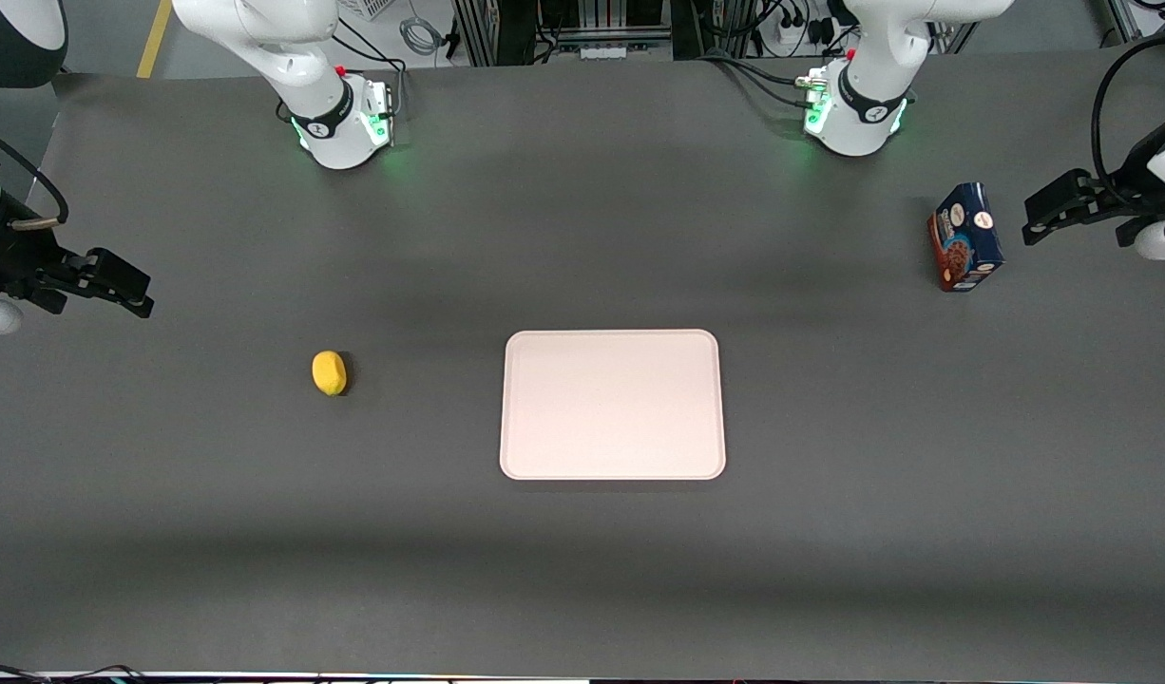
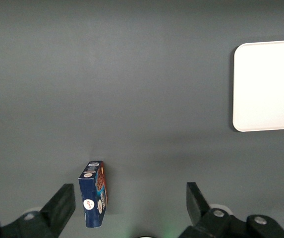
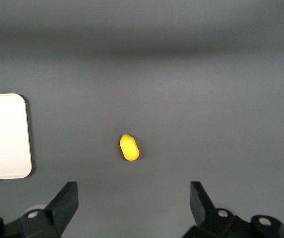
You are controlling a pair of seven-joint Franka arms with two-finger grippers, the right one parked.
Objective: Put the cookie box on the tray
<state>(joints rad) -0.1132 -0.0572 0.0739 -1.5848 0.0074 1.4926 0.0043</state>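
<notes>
jaws spread wide, holding nothing, gripper (image 1: 1043, 220) hovered at the working arm's end of the bench (image 1: 582, 570) | cookie box (image 1: 965, 237) lay on its side on the bench just beside the gripper, untouched | tray (image 1: 612, 404) lay mid-bench, well apart, nearer the front camera | yellow object (image 1: 329, 372) lay toward the parked arm's end

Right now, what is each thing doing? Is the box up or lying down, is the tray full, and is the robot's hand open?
cookie box: lying on the table, not on the tray, not held.
tray: lying flat, nothing on it.
gripper: open, holding nothing, apart from the cookie box, at the working arm's end of the table.
yellow lemon-like object: resting on the table toward the parked arm's end, beside the tray, untouched.
</notes>
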